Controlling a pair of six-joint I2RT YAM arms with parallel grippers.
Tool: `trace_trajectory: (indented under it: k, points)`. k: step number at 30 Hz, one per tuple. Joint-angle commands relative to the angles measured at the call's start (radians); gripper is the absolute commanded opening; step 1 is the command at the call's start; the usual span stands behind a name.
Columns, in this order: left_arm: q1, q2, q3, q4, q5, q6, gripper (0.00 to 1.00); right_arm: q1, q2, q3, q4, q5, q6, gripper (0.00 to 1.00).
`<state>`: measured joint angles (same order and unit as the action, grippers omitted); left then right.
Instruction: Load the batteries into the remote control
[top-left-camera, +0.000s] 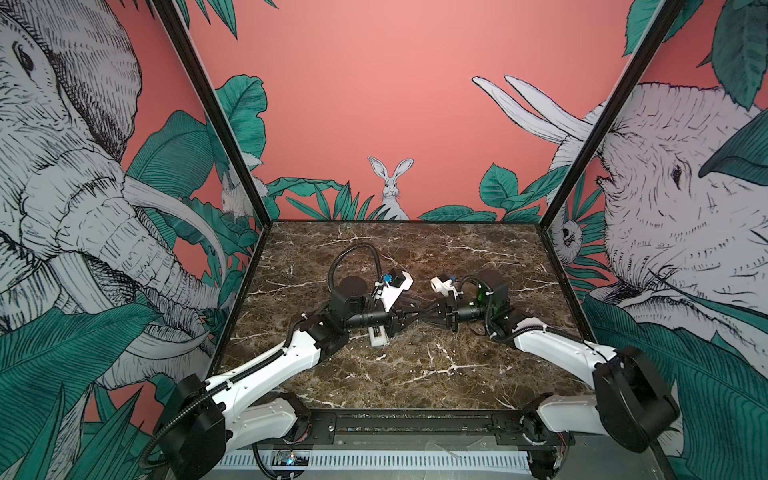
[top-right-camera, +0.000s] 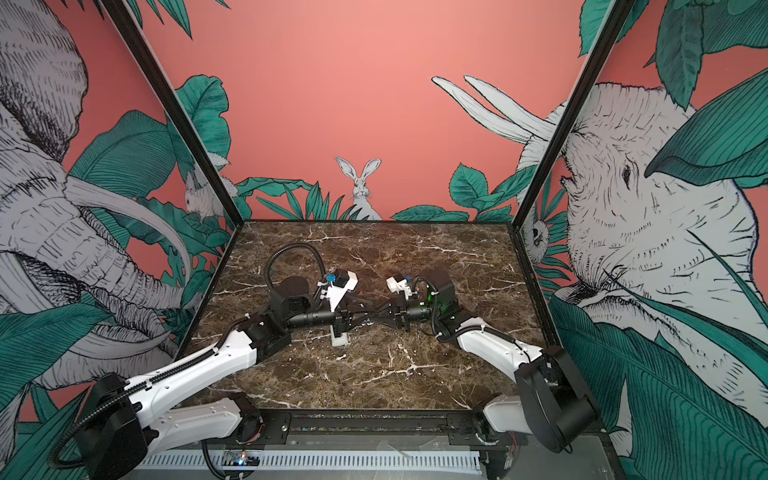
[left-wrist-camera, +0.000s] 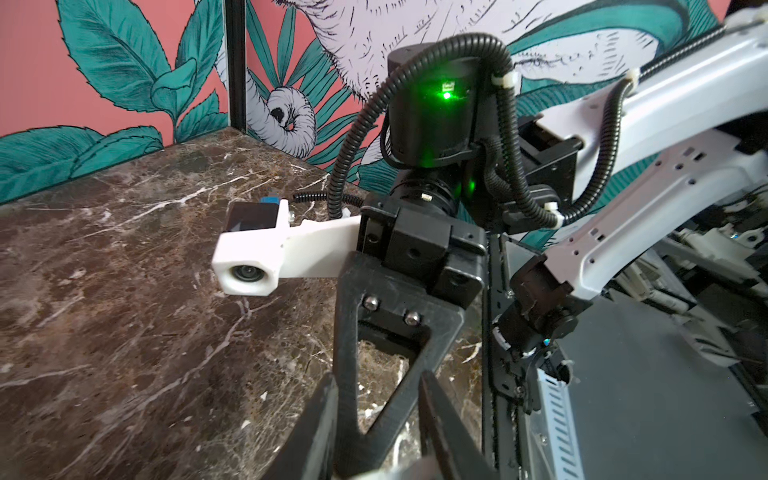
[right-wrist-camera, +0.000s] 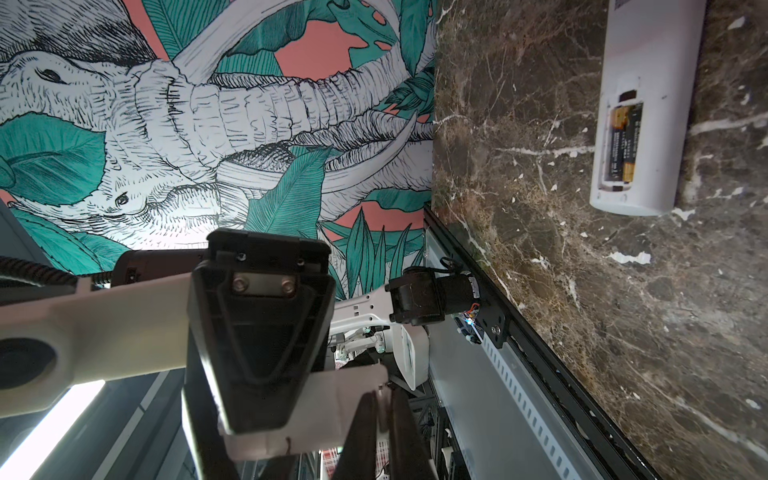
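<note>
Top views: above the middle of the marble table (top-left-camera: 415, 374) the left gripper (top-left-camera: 411, 319) and right gripper (top-left-camera: 426, 319) are met tip to tip. The remote control (top-left-camera: 378, 337) is laid back-up on the table, partly under the left gripper. A white flat piece (right-wrist-camera: 345, 399) is pinched between the right gripper's fingers; the left's grip cannot be told. Two batteries (right-wrist-camera: 623, 141) are seated side by side in the remote's open bay.

White remote control (right-wrist-camera: 648, 104), black-and-gold batteries (right-wrist-camera: 623, 143), brown white-veined marble table (right-wrist-camera: 540, 291), pink walls (top-left-camera: 374, 104) with green leaves.
</note>
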<state>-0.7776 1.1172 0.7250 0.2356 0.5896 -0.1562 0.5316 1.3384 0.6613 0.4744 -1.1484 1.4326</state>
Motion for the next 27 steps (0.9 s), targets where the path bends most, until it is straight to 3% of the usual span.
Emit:
trace_trajectory:
  k: [1,9,14,15,17,18,21,23,27]
  points:
    - [-0.004,-0.034,0.027,-0.046,0.004,0.035,0.30,0.004,0.021,-0.003,0.183,-0.006,0.087,0.11]
    - [-0.003,-0.022,0.056,-0.113,-0.049,0.072,0.17,-0.002,0.071,-0.037,0.348,-0.005,0.151,0.19]
    - [-0.003,0.027,0.091,-0.169,-0.069,0.105,0.09,-0.045,0.061,-0.072,0.239,0.005,0.036,0.32]
    - [0.000,0.044,0.094,-0.166,-0.068,0.101,0.08,-0.074,0.044,-0.083,0.145,0.020,-0.027,0.35]
    - [0.004,0.086,0.093,-0.144,-0.047,0.078,0.06,-0.133,0.000,-0.053,-0.146,0.048,-0.276,0.39]
    - [0.005,0.110,0.089,-0.127,-0.033,0.063,0.05,-0.162,-0.017,-0.003,-0.378,0.082,-0.438,0.40]
    - [0.003,0.193,0.072,-0.060,0.001,-0.003,0.06,-0.203,-0.032,0.175,-0.941,0.307,-0.908,0.43]
    - [0.000,0.253,0.073,-0.039,0.036,-0.042,0.07,-0.208,-0.027,0.250,-1.120,0.453,-1.054,0.45]
    - [-0.010,0.368,0.121,-0.088,0.022,-0.105,0.08,-0.217,-0.064,0.249,-1.159,0.576,-1.102,0.48]
